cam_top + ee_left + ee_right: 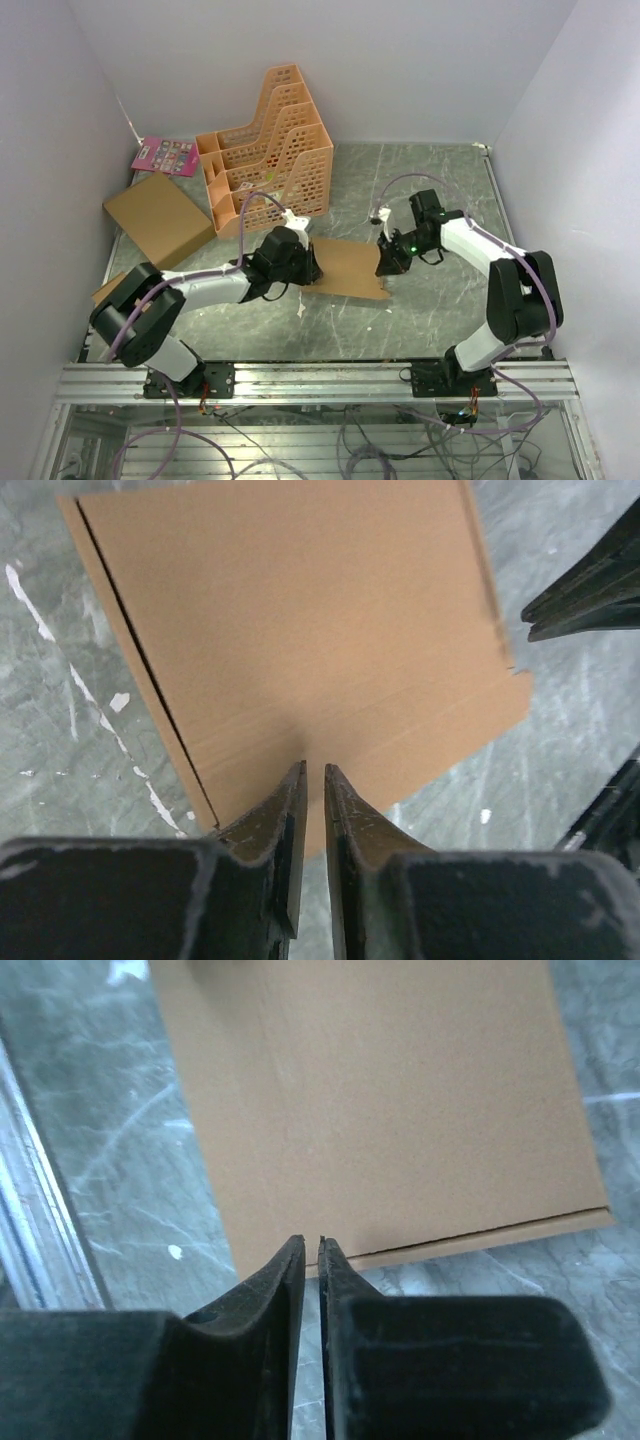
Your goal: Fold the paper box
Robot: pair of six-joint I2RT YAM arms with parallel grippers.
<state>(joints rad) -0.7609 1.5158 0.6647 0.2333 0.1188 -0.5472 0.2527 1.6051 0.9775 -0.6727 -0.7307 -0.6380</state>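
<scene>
Marble table (pixel 440 300): paper box (pixel 350 268) folded up, lid down; L fingers (pixel 272 822), R fingers (pixel 272 1295) at opp. edges.

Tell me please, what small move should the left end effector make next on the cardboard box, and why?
Probably open the left end effector slightly and slip one jaw under the edge of the paper box. The box seems to have its lid down with the front flap still out, and the jaws are almost closed at its near edge, holding nothing.

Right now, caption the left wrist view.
Left gripper, jaws nearly shut, at the edge of a plain brown cardboard box.
</scene>
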